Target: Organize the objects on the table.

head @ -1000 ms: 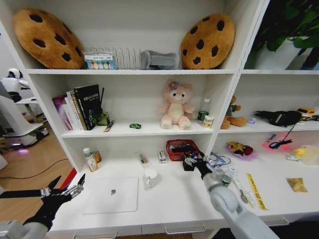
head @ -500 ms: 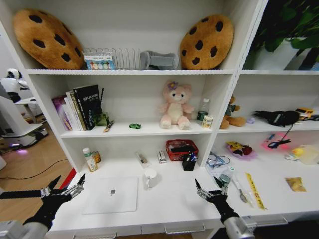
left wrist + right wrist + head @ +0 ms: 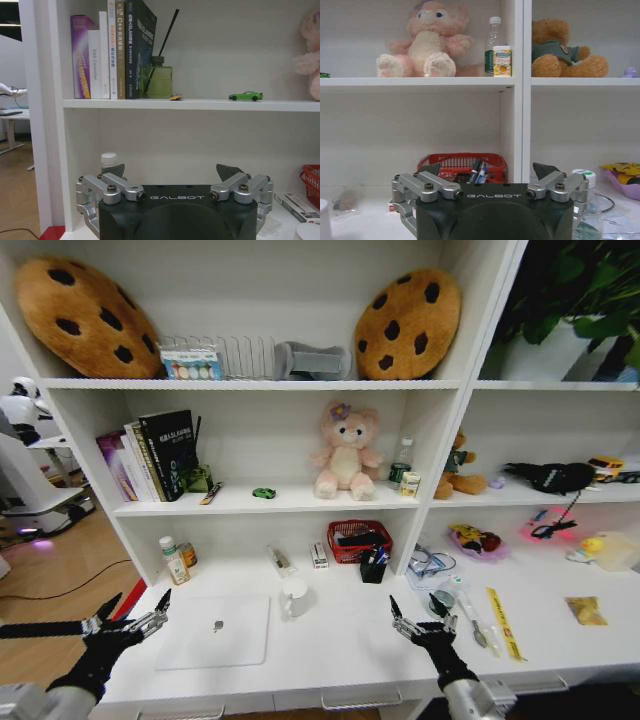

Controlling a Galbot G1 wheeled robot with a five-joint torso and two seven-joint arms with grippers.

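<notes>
Three kinds of thing to sort. Found the laptop [image 3: 213, 631] lying closed on the table [image 3: 340, 645], front left, near the white mug [image 3: 293, 597]. Spotted the green toy car [image 3: 264, 493] up on the middle shelf, well apart from the pink bear [image 3: 342, 452]. Made out the pens [image 3: 374, 562] standing in a dark cup just beside the red basket [image 3: 357, 540] at the back of the table.

Noted the change: a second earlier had the right gripper [image 3: 413, 608] reaching deep to that cup; now found it drawn back to the table's front edge, released, carrying nothing. Judged a pen drop-off finished, or a reach abandoned; could not tell which. Saw the left gripper [image 3: 142, 602] spread wide and empty, unmoved, off the laptop's left edge. Put the slight shift of the whole head picture down to the camera.

Gained from the left wrist view the car [image 3: 245, 96] side-on, beside a green bottle with a reed stick [image 3: 156, 77]. Gained from the right wrist view the pens [image 3: 479, 173] seen against the basket, between the parted jaws.
</notes>
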